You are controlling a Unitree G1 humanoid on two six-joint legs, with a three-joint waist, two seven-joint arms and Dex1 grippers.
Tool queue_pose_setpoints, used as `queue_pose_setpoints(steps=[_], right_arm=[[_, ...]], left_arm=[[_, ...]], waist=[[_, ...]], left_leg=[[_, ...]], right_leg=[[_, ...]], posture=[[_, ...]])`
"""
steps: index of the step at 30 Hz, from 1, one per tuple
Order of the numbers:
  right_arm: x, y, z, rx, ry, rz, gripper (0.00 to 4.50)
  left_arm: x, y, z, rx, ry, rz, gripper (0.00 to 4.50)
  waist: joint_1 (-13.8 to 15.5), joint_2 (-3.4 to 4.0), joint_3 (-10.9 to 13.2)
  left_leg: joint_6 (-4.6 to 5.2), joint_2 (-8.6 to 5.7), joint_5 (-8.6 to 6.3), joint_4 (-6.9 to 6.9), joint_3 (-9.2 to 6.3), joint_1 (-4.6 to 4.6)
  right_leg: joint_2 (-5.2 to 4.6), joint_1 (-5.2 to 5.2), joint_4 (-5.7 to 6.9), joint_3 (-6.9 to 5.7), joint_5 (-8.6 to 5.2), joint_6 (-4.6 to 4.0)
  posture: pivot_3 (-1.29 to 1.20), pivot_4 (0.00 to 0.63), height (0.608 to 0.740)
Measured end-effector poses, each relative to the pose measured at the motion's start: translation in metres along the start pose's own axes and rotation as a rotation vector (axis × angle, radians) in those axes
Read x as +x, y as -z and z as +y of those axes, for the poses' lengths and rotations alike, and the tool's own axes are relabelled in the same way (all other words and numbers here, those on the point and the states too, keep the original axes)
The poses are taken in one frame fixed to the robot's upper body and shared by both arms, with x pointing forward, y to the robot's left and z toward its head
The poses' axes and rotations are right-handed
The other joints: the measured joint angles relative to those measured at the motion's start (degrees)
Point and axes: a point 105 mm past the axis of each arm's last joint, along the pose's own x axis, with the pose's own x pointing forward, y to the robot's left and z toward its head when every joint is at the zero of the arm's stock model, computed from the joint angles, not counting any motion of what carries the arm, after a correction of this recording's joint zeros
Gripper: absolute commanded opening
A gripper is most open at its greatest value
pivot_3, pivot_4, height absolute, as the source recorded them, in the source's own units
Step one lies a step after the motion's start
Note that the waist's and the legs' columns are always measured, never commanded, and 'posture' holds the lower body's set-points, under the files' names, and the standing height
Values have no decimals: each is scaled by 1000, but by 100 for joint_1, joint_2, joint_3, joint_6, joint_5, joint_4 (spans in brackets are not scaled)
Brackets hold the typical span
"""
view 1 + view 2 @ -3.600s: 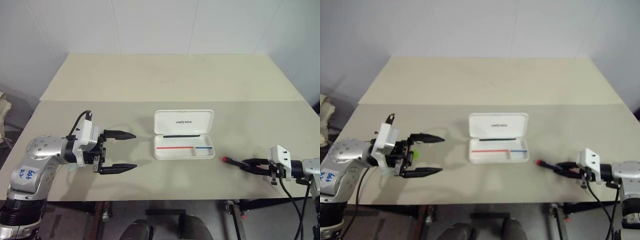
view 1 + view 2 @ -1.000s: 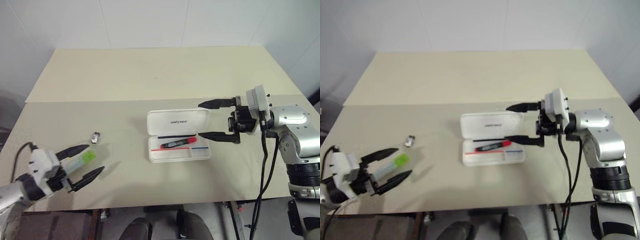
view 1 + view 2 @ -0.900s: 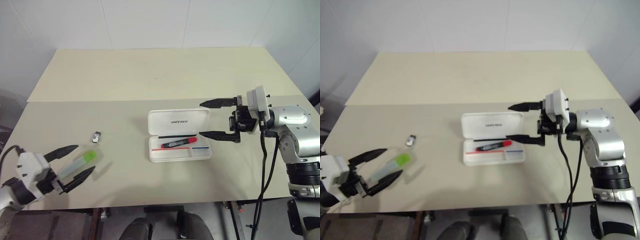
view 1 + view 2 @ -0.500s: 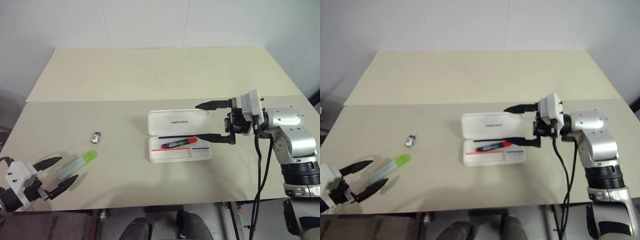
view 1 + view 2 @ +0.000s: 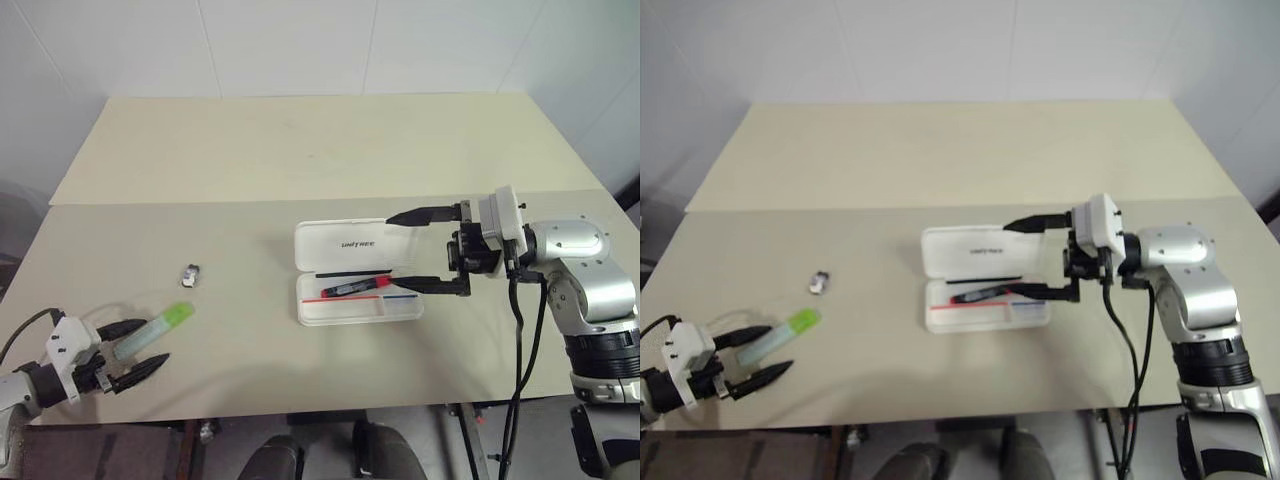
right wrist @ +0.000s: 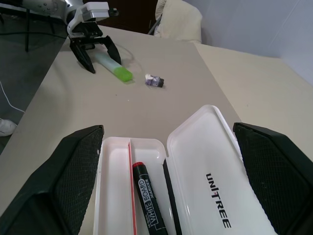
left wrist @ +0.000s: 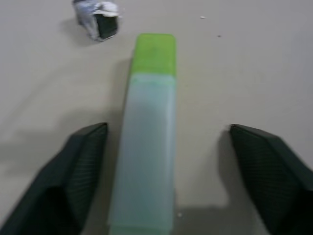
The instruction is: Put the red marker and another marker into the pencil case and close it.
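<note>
The white pencil case (image 5: 355, 243) lies open at the table's middle, lid flat at the back. The red marker (image 5: 357, 287) rests in its tray. My right gripper (image 5: 396, 254) is open over the case's right part, one finger above the lid and one above the tray; its wrist view shows the red marker (image 6: 149, 198) and the lid (image 6: 215, 161). At the near left, the light-green marker (image 5: 170, 318) lies on the table. My left gripper (image 5: 152, 341) is open, low over the table, a finger on each side of the marker's (image 7: 149, 137) rear end without touching it.
A small crumpled silver-and-black object (image 5: 191, 274) lies on the table beyond the green marker. The table's front edge (image 5: 300, 405) runs just behind my left gripper. A second table top (image 5: 320, 150) adjoins at the back.
My left gripper has sunk toward the table and drawn back along the green marker, and its fingers have narrowed somewhat. The right gripper has stayed open over the case.
</note>
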Motion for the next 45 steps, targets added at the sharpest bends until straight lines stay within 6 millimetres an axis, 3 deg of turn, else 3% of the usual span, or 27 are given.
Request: queue_pose_setpoints(steps=[6,13,21,28,34,39,45], right_arm=[[-2,-1,1,-7,-2,15,4500],[-5,0,2,-9,-2,28,4500],[-11,12,3,21,5,50,4500],[-14,17,6,29,14,58,4500],[-35,32,19,72,26,131,4500],[-50,39,28,92,56,175,4500],[-59,42,37,100,101,205,4500]], left_arm=[[6,0,-1,4,19,-7,1124],[18,-9,-14,20,70,-42,1121],[40,-81,-34,150,213,-191,1121],[52,-101,-44,180,299,-199,1121],[91,-144,-54,317,420,-280,1121],[125,-149,-71,307,523,-310,1121],[151,-153,-89,322,603,-325,1121]], waist=[[5,3,-2],[20,8,-3],[-7,0,-1],[-9,2,0],[154,5,-1],[115,5,-1],[96,4,-1]], left_leg=[[0,0,0,8,1,2],[3,-6,-2,9,-3,-1],[7,0,-4,10,0,-3],[4,7,-4,11,3,-1],[6,-7,-5,25,-3,-4],[7,-3,-5,23,2,-6],[6,2,-5,31,8,-6]], right_leg=[[0,4,2,1,0,0],[-5,4,3,1,8,-5],[-1,0,0,-2,10,-8],[5,1,-2,-4,10,-8],[-2,9,-4,-8,20,-9],[-1,-2,-3,-27,21,-8],[1,1,-6,-35,21,-7]], posture=[[0,150,740],[0,150,740],[0,150,740],[0,150,740],[0,150,740],[0,150,740],[0,150,740]])
